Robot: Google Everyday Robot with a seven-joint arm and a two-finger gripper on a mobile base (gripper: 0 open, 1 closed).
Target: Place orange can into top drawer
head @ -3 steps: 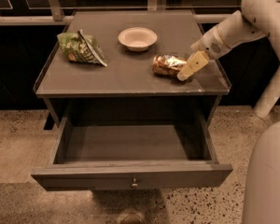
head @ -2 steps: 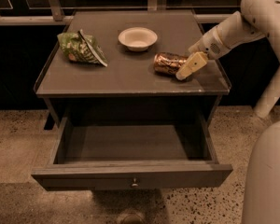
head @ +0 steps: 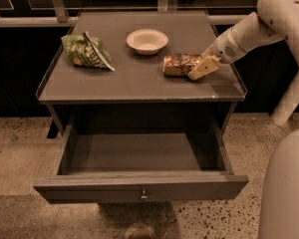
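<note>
The orange can (head: pixel 181 64) lies on its side on the cabinet top (head: pixel 139 81), right of centre. My gripper (head: pixel 201 68) comes in from the right and sits at the can's right end, touching it or nearly so. The top drawer (head: pixel 139 187) is pulled fully out below the top. Its inside is empty, and its front panel has a small round knob (head: pixel 144 196).
A white bowl (head: pixel 147 41) stands at the back middle of the top. A green chip bag (head: pixel 85 50) lies at the left. My white arm (head: pixel 269 19) reaches in from the upper right and my base (head: pixel 286 188) fills the lower right. The floor is speckled.
The gripper has shifted slightly toward the back at the can's right end. The can lies almost where it was. The drawer has not moved.
</note>
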